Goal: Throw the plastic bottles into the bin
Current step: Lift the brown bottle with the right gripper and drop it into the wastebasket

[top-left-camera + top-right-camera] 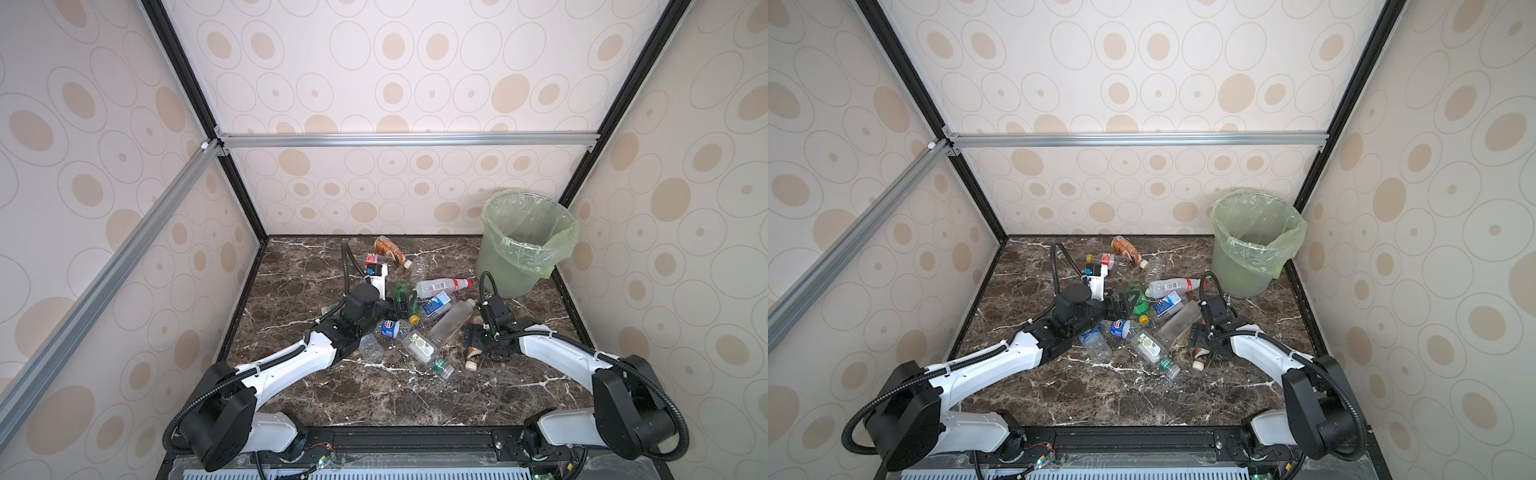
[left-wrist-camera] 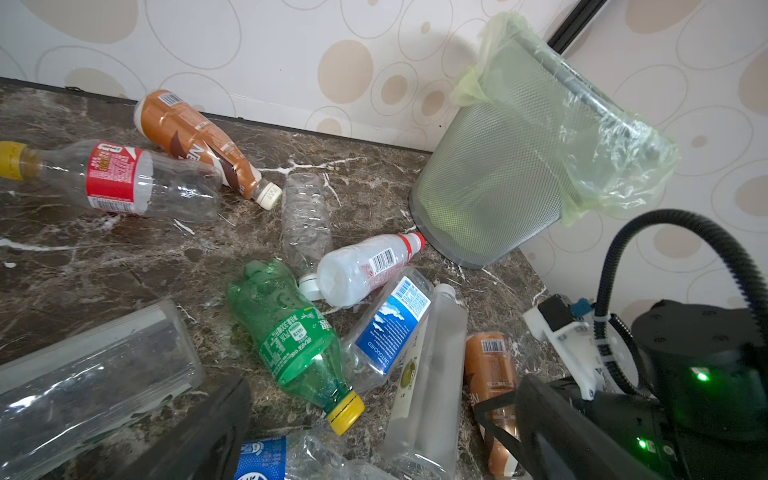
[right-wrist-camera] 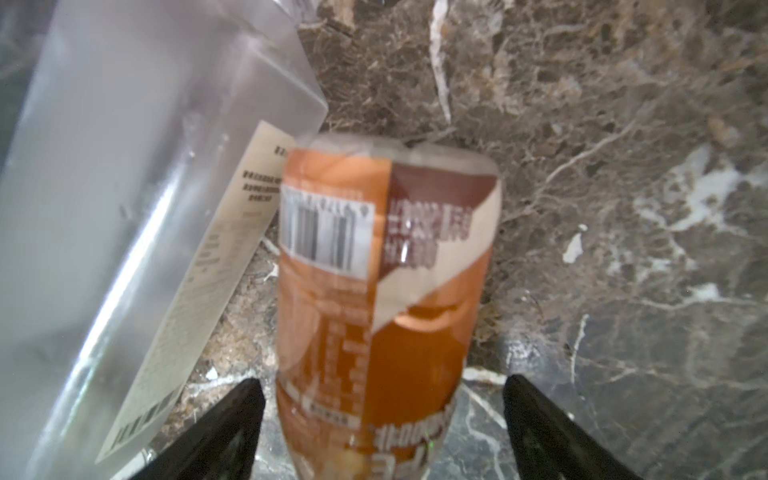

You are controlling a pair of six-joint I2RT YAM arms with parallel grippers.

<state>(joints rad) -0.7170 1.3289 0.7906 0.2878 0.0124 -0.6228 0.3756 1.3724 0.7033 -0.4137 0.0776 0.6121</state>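
Shoulders of both arms sit at the near edge of the marble table [image 1: 374, 395]. From there each arm bends at the elbow and reaches inward toward the middle.

The right gripper [image 3: 382, 382] points down, low over a brown-labelled bottle [image 3: 386, 270] that lies on its side with its white cap toward the near edge. Its two black fingers [image 3: 232, 424] straddle the bottle with a gap showing on each side, so they are spread and grip nothing. A frosted square bottle [image 3: 104, 208] lies just beside the brown one, angled away.

The left arm reaches deeper in, its forearm nearly level. The left gripper [image 1: 405, 304] hangs over a green bottle [image 2: 291, 336] with a yellow cap, spread wide and holding nothing.

Around it the plastic bottles [image 1: 424, 347] lie scattered on the marble, some overlapping. Among them are a blue-labelled one [image 2: 390, 328], a white one with a red cap [image 2: 361, 268] and a crushed clear one [image 2: 305, 220]. Further back, near the wall, lie a red-labelled bottle [image 2: 112, 178] and a second brown bottle [image 2: 195, 141].

The bin [image 1: 498, 270] stands upright in the far right corner with its green bag folded over the rim, apart from the pile.
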